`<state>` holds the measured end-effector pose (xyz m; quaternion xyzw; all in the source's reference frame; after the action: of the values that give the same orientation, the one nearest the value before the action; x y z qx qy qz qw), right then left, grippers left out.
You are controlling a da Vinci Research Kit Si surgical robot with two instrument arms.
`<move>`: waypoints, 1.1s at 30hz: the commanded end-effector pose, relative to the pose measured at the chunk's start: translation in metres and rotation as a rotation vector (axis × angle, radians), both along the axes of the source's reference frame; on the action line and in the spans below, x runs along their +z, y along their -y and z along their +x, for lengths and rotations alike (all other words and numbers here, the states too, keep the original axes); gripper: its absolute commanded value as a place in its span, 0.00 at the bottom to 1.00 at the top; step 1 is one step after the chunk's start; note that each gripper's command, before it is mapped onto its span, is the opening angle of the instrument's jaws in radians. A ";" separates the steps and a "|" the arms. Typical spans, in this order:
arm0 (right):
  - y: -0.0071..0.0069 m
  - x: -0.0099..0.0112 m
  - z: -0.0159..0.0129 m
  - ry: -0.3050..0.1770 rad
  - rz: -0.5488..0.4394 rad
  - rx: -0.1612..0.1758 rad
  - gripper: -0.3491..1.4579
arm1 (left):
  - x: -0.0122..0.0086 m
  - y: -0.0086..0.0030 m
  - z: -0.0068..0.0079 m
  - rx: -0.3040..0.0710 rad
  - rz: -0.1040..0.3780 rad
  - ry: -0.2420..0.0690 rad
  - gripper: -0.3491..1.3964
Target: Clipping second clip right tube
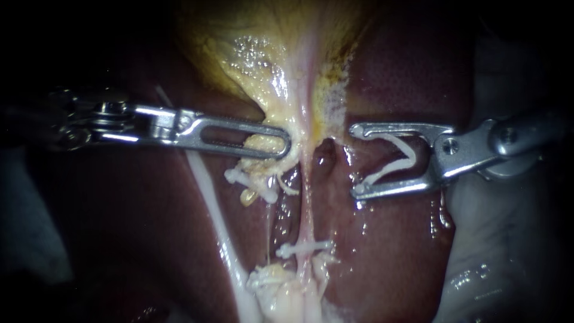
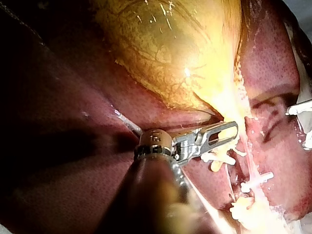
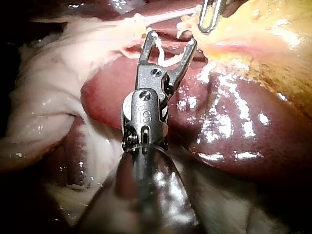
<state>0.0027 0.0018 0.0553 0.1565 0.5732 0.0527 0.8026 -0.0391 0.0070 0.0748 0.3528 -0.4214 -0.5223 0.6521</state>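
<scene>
I am holding my left instrument (image 1: 286,145) with its claw clamped together on the yellowish tissue at the neck of the gallbladder (image 1: 251,54), just left of the right tube (image 1: 307,203). That thin pale tube is running from the neck toward the near edge, lying over the dark red liver (image 1: 406,257). A fixed clip (image 1: 305,246) is sitting across it toward its near end. My right instrument (image 1: 354,160) is coming in from the right, its claw spread wide yet gripping an open white clip (image 1: 394,161) between both halves. The claw's tips are standing just right of the tube, apart from it, level with the stretch between the gallbladder neck and the fixed clip.
</scene>
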 end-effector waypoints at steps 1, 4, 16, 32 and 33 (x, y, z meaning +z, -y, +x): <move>0.0000 0.0000 0.0000 0.000 0.000 -0.001 0.46 | -0.0003 -0.0001 0.0002 0.002 0.001 0.003 0.00; 0.0000 0.0000 0.0000 0.000 0.000 -0.001 0.46 | -0.0012 -0.0003 0.0012 0.010 0.008 0.009 0.00; 0.0001 0.0000 0.0002 -0.002 0.001 -0.002 0.46 | -0.0056 -0.0019 0.0055 -0.025 0.012 -0.010 0.00; 0.0054 0.0059 0.0049 0.089 0.321 0.041 0.46 | -0.0060 -0.0016 0.0056 -0.031 0.011 -0.010 0.00; 0.0057 0.0065 0.0052 0.097 0.339 0.045 0.46 | -0.0060 -0.0016 0.0056 -0.031 0.011 -0.010 0.00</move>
<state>0.0082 -0.0042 0.0623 0.2789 0.5183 0.1811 0.7879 -0.0335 0.0085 0.0688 0.3472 -0.4210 -0.5363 0.6438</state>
